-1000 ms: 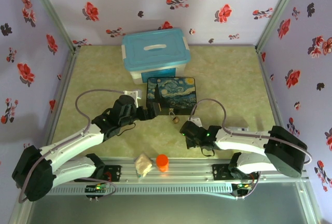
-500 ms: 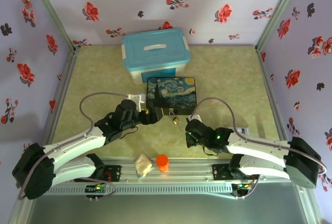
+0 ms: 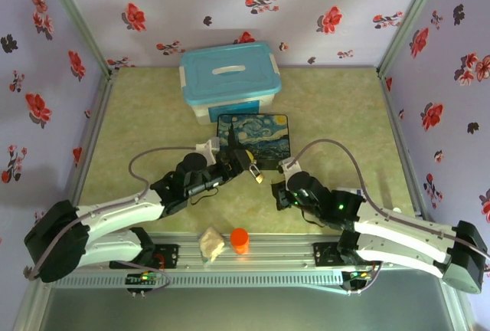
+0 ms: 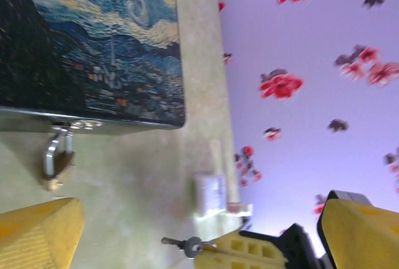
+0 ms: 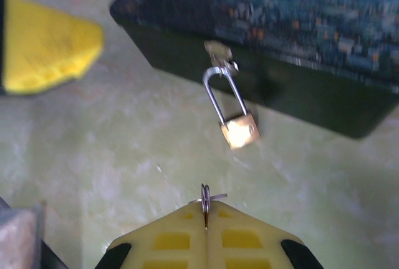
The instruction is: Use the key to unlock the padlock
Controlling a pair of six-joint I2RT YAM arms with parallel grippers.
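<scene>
The small brass padlock (image 5: 239, 131) hangs by its silver shackle from the clasp on the front of the painted box (image 3: 253, 138). It also shows in the left wrist view (image 4: 56, 164) and from above (image 3: 258, 176). My right gripper (image 5: 206, 219) is shut on the key (image 5: 206, 199), which pokes out edge-on a short way below the padlock. The left wrist view shows the key (image 4: 177, 242) sticking out sideways from the right gripper's yellow fingers (image 4: 249, 251). My left gripper (image 3: 242, 159) is open beside the padlock, touching nothing, its fingers (image 4: 37, 231) wide apart.
A blue-lidded plastic bin (image 3: 228, 78) stands behind the painted box. An orange cylinder (image 3: 240, 239) and a beige crumpled lump (image 3: 211, 245) sit at the near edge between the arm bases. Floral walls close in three sides.
The left gripper has moved right, up to the box front next to the padlock. The right arm has drawn back and risen, lifting the key off the table and tilting it up toward the padlock.
</scene>
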